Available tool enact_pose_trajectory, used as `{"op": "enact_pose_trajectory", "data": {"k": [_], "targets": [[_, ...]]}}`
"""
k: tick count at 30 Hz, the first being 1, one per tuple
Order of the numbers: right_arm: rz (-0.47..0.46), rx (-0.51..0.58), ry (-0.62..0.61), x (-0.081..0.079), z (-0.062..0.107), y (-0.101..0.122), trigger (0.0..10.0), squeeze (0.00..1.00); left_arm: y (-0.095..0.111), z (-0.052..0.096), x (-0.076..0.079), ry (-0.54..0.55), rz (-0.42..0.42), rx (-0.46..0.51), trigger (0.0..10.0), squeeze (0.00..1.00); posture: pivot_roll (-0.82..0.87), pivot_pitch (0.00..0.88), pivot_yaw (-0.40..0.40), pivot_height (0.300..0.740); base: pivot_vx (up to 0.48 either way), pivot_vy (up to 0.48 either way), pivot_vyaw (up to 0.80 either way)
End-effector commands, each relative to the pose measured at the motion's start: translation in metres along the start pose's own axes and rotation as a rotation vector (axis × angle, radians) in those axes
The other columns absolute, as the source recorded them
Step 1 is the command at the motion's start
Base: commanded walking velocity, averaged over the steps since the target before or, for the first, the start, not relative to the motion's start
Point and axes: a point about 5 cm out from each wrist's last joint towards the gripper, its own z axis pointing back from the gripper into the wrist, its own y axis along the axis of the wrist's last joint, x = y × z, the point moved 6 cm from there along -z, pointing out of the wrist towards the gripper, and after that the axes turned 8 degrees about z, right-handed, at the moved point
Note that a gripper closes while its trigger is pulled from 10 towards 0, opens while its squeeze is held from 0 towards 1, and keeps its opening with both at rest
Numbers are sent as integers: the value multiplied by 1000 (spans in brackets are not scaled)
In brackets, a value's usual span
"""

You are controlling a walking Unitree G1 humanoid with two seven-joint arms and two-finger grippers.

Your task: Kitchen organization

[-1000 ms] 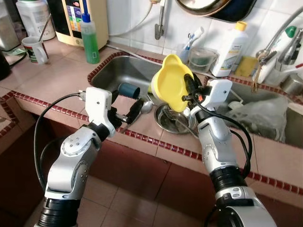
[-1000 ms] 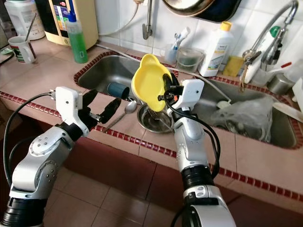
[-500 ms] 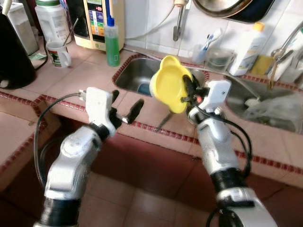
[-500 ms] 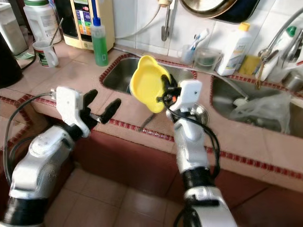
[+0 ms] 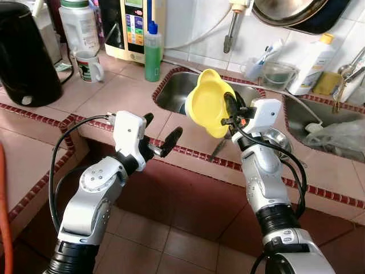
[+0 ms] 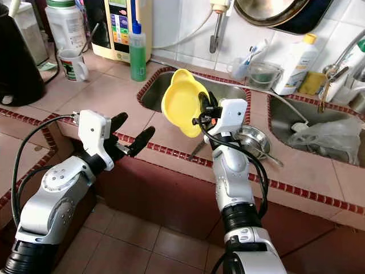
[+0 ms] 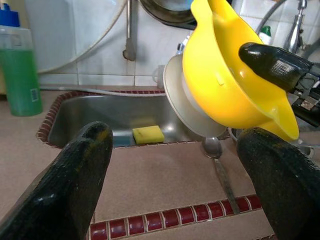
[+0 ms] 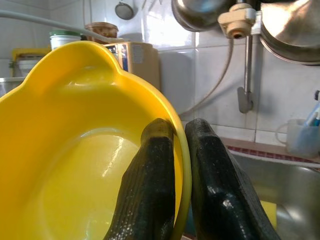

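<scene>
While held: yellow plastic bowl (image 5: 209, 108), frame centre, above the pink tiled counter (image 5: 114, 97).
Right gripper (image 5: 230, 109): clamped on its rim.
Left gripper (image 5: 159, 132): fingers spread, empty, lower left.
Room: steel sink (image 5: 183, 91), white wall tiles (image 5: 194, 25).

Green bottle (image 5: 152, 51), white mug (image 5: 88, 66)

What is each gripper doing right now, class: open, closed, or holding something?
Left gripper: open, holding nothing.
Right gripper: closed on the rim of the yellow bowl.
</scene>
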Motion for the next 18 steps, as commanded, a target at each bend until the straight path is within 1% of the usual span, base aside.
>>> {"op": "enact_pose_trajectory", "data": {"k": [1,7,18], "targets": [[9,27,-17,7,-3,8,10000,0,6,-2,9,-38,-21,18,10000,0,129,0,-76,740,0,0,0],[12,27,-18,7,-3,9,10000,0,6,-1,10,-49,-22,22,10000,0,127,0,-75,740,295,0,0],[20,28,-32,10,-2,8,10000,0,6,-1,12,-69,-20,19,10000,0,125,0,-69,740,394,0,0]]}}
